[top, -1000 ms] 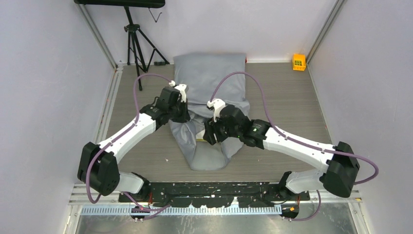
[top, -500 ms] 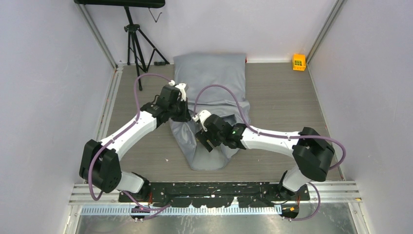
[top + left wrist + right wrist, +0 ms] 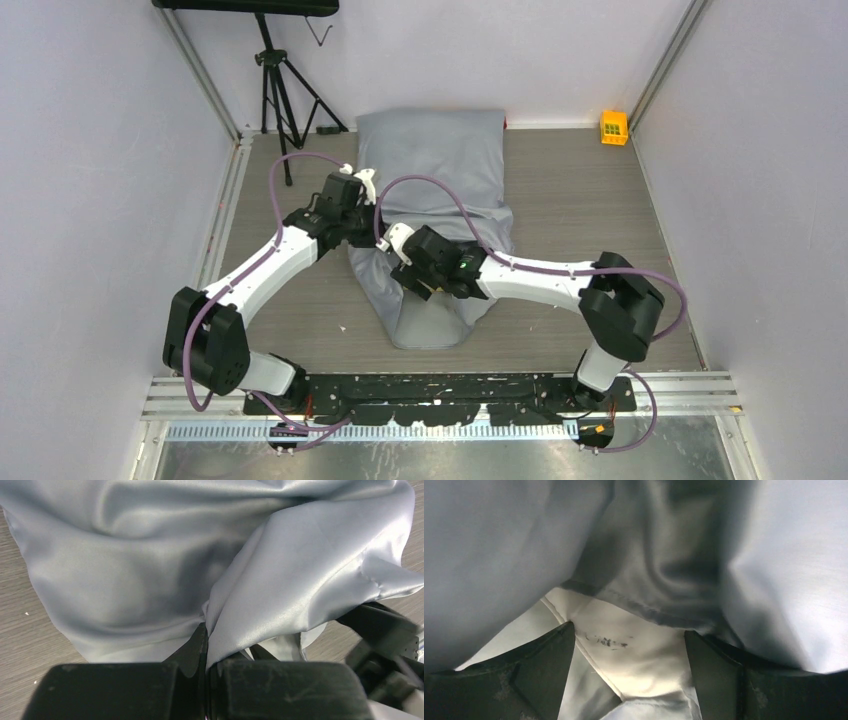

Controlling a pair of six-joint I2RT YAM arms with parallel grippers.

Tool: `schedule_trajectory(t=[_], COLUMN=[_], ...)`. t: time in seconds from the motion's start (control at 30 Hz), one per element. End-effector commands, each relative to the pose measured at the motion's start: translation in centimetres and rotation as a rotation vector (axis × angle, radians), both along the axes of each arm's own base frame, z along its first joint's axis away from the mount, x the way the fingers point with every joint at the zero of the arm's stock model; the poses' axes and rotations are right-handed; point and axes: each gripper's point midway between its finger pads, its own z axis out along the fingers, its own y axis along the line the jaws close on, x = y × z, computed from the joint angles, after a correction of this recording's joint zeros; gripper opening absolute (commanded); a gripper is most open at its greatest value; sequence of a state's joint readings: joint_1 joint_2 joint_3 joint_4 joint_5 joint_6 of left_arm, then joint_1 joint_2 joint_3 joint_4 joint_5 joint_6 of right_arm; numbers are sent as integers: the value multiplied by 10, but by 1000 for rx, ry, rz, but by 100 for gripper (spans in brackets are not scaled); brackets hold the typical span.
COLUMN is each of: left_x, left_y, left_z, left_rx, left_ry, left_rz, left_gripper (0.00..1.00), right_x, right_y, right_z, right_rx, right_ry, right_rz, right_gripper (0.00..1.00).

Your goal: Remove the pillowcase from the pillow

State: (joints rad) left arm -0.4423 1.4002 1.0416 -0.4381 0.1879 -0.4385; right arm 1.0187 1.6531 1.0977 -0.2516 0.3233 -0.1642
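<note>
Left gripper [image 3: 206, 632] is pinched shut on a fold of the pillowcase [image 3: 432, 165], which lies on the table [image 3: 600, 230] running toward the far wall. The pillow [image 3: 621, 662] is inside, and we see only a white corner at the opening. Right gripper [image 3: 629, 637] stands spread around that corner. We'd push it deeper, clamp pillow only with no grey fabric, then pull the two apart.

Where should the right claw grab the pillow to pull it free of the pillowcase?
Grip the pillow by its bare white corner, the only part poking out below the pillowcase hem. Come straight in at the cover's open mouth; the open right claw straddles that corner, one finger each side.
</note>
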Motion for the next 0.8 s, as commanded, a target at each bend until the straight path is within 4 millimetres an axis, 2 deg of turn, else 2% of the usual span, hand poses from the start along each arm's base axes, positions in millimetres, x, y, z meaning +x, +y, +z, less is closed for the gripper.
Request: schedule_trajectory(t=[0.0,0.17,0.2,0.23,0.27,0.3,0.37,0.4,0.43,0.53,0.67,0.77], left_x=[2,3,3,2,2,3,3,4,4,6,12,20], left_y=[0,12,15,20,24,29,38,41,44,45,39,44], left_z=[16,8,6,4,2,1,-2,-1,0,7,22,22], left_rx=[-44,-38,-34,-27,-19,-9,3,-2,-11,-63,-202,-256], left_ry=[-38,-7,-2,4,7,6,6,5,5,-2,1,28], left_rz=[4,43,53,66,78,92,123,136,149,162,152,187], left_gripper=[0,0,0,0,0,0,0,0,0,0,0,0], right_x=[4,5,8,9,9,8,4,3,-1,-12,-25,-37], right_y=[4,2,0,0,1,3,7,7,6,-6,-31,-46], right_z=[-23,-56,-57,-54,-49,-38,-8,19,35,74,101,123], right_rx=[-65,-137,-154,-152,-128,-83,36,117,176,300,382,467], right_ry=[20,73,70,66,60,53,24,-5,-15,-44,-63,-63], right_rz=[30,2,-24,-40,-48,-50,-56,-61,-69,-81,-111,-130], right_gripper=[85,83,77,63,46,34,17,9,3,0,0,0])
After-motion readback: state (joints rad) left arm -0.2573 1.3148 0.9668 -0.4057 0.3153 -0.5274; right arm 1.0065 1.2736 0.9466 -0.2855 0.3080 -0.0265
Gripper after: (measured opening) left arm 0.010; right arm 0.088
